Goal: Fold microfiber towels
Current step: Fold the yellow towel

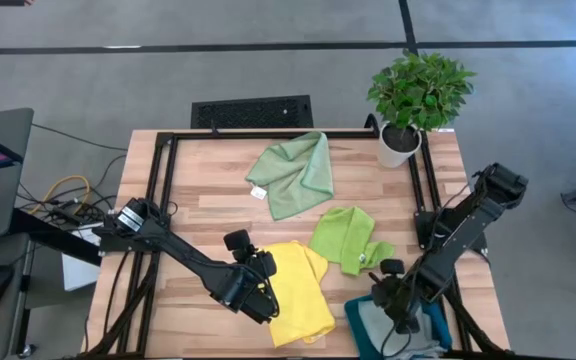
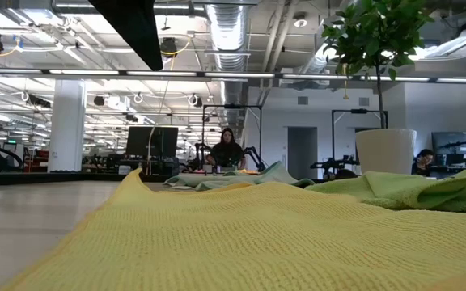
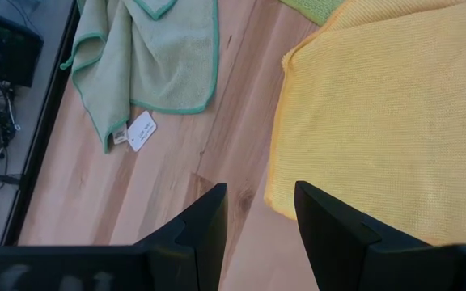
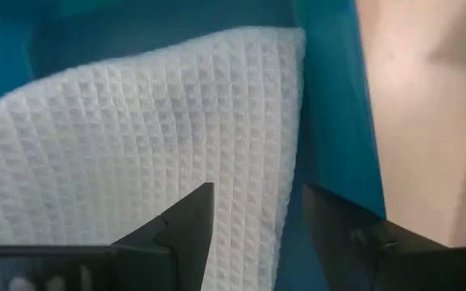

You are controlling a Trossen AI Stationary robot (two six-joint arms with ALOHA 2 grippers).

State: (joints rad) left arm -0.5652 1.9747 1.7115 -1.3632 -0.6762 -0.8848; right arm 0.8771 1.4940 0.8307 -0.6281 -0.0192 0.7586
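Observation:
The yellow towel (image 1: 298,292) lies spread on the table near its front edge and fills the foreground of the low view (image 2: 241,234). My left gripper (image 1: 260,280) hovers open over its left edge (image 3: 275,162). The sage green towel (image 1: 293,172) lies crumpled farther back, and the lime green towel (image 1: 348,238) lies to its right. The light grey-blue towel (image 4: 136,145) rests in the teal tray (image 1: 356,315) at the front right. My right gripper (image 4: 257,218) stands open just above this towel's edge, pointing down.
A potted plant (image 1: 418,95) stands at the table's far right corner. A black frame (image 1: 163,200) runs along the table's left and far sides. A white tag (image 3: 141,129) hangs from the sage green towel. Bare wood (image 1: 208,190) shows at the left.

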